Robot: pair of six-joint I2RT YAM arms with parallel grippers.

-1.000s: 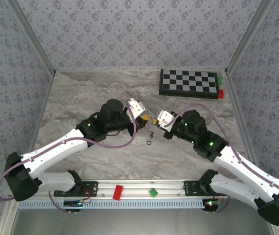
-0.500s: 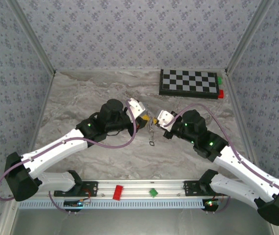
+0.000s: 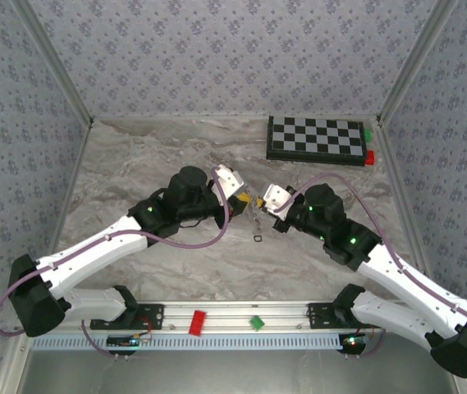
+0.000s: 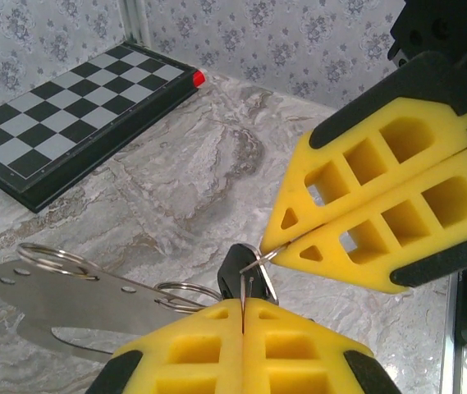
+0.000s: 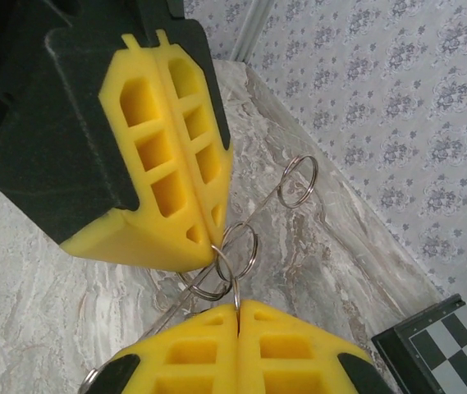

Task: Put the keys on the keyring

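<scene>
Clamped shut in left gripper (image 4: 242,304): wire of the same keyring the right one holds. Pinched in closed right gripper (image 5: 237,306): keyring (image 5: 255,246) wire, seemingly steadying loop.

Right tool (image 5: 237,306), bottom edge: yellow ribbed fingers pressed flat together, a wire loop of the keyring (image 5: 235,264) running into their seam. Left tool (image 5: 210,236), upper left: fingers likewise pressed together, tips touching the same linked loops. One loop stands clear at upper right. Below, the grey marble bench (image 5: 340,250); a checkered board (image 5: 450,345) at the lower right corner; patterned wall (image 5: 397,82) behind.
</scene>
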